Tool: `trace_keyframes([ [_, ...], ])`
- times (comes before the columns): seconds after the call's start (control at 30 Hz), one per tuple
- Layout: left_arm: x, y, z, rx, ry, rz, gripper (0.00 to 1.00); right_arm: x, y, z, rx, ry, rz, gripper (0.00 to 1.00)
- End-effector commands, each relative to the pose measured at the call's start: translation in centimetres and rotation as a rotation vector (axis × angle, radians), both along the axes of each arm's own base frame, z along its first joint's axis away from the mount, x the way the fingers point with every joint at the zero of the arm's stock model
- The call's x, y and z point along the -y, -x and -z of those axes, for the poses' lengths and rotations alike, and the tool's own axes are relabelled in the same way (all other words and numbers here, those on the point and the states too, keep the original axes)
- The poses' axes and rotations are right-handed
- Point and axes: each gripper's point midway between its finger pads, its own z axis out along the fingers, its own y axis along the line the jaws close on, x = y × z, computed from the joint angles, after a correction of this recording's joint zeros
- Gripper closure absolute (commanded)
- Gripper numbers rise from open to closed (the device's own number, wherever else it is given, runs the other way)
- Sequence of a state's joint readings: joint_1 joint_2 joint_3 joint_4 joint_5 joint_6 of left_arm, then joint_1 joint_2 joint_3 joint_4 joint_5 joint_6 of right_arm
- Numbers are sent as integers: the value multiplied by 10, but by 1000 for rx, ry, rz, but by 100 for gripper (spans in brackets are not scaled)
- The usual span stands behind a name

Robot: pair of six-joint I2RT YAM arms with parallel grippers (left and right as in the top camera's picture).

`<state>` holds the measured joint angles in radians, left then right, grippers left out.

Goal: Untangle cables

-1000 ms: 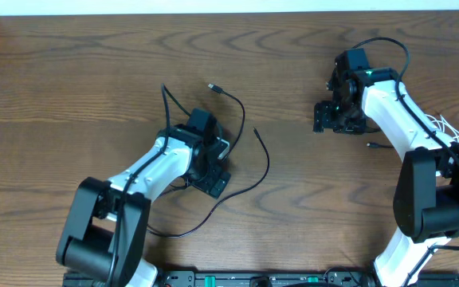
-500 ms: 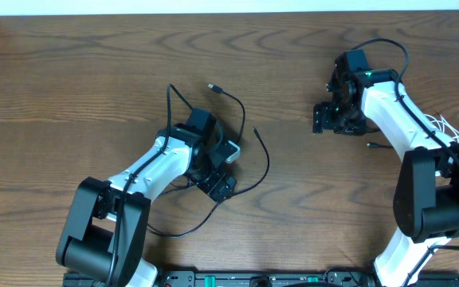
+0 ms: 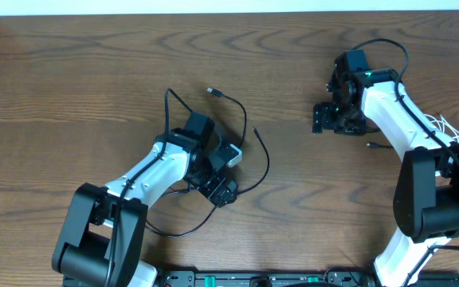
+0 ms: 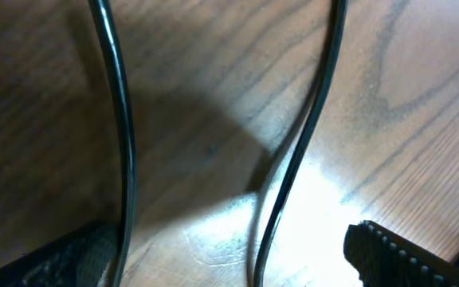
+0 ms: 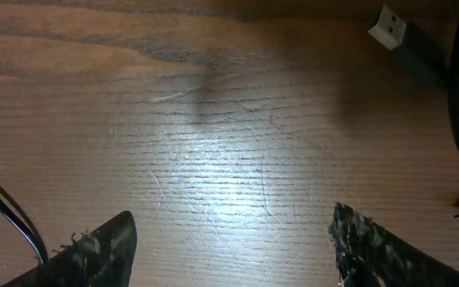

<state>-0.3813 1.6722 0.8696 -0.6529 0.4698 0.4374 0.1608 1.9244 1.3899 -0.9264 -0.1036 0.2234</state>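
Cables on the left half of the wooden table (image 3: 70,72) are only partly sorted. Several thin black cords (image 3: 267,163) are looped around and beneath the left arm, where the strands are packed close and appear to overlap, though the crossings themselves are hidden by the arm. One plug end (image 3: 212,90) is laid free on bare wood above that arm. The left gripper (image 3: 231,172) is held low over the bundle with its jaws spread wide. In the left wrist view, two black strands are shown running between its fingers (image 4: 397,255), one just beside the left finger and one nearer the middle, and neither is pinched. Further right, the right gripper (image 3: 320,119) is set low over the table with its jaws apart and nothing between them. Only bare wood is framed by its fingers (image 5: 94,251) in the right wrist view, while a USB plug (image 5: 390,26) and a black strand are glimpsed at the edges. A short black cord (image 3: 377,146) is seen near the right arm, well apart from the left bundle, and a white cord (image 3: 441,124) is bunched beside that arm. The job is judged to be about midway: at least one cord seems separated, the white one is set aside but not laid straight, and the left-hand loops are yet to be pulled apart.
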Motion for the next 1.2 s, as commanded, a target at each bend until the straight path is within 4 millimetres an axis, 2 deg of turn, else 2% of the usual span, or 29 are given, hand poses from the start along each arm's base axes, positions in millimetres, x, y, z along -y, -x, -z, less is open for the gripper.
trace_keyframes([
  [0.0, -15, 39, 29, -148, -57, 1, 5, -2, 4, 3, -9, 9, -10, 25],
  [0.13, -15, 41, 30, -147, -57, 2, 11, -2, 4, 3, -9, 9, -10, 24],
  [0.3, -15, 40, 30, -143, -55, 2, 23, -2, 4, 3, -9, 9, -10, 24],
  [0.5, -7, 49, 32, -144, -60, 52, 35, -2, 4, 3, -10, 9, -10, 24],
  [0.87, 19, 63, 33, -120, -61, 135, 28, -4, 5, 3, -12, -2, -11, 24],
  [0.97, 25, 68, 33, -115, -61, 167, 26, -7, 6, 2, -16, -19, -13, 37],
  [1.07, 31, 71, 34, -105, -57, 194, 26, -20, 14, 0, -52, -96, -21, 50],
  [1.17, 35, 71, 34, -91, -51, 208, 26, -25, 27, 0, -106, -123, -24, 71],
])
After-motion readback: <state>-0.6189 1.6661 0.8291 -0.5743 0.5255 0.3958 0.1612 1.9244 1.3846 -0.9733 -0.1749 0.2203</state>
